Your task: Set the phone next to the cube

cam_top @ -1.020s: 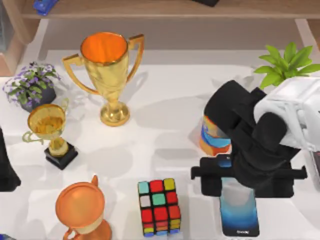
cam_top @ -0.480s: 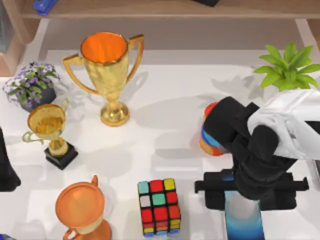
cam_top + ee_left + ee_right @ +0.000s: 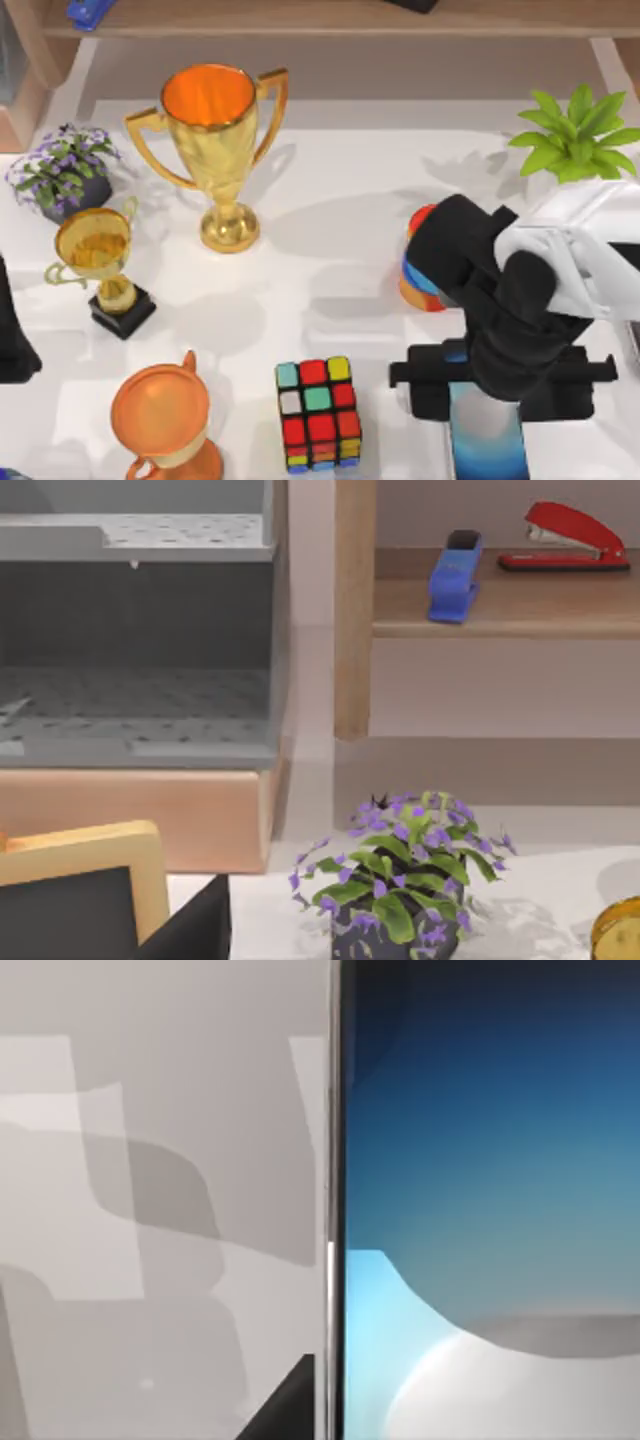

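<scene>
Phone (image 3: 488,440) first: a flat rectangular handset with a thin pale rim, lying face up on the white table (image 3: 350,190) near the front edge, toward the right side in the top view. Its screen glows in a gradient, deep blue at one end, softening through sky blue into a whitish patch; in the right wrist view the screen (image 3: 490,1210) sits very close under the camera, with the slim light edge running straight beside bare tabletop. The lower end of the handset runs past the picture's edge in the top view.

Directly over the phone's upper end sits the right gripper (image 3: 500,385), its dark crossbar spanning wider than the handset. I cannot tell whether the jaws are apart or clamped on the phone, since the black wrist body covers them.

Well to the left of the phone, also near the front edge, stands the cube (image 3: 319,413), black-framed with red, green, yellow, teal and white squares on top. Bare table lies between the two.

Just behind the right gripper stands an orange-and-blue striped cylinder (image 3: 418,275).

The left arm (image 3: 12,330) rests at the table's left edge.
</scene>
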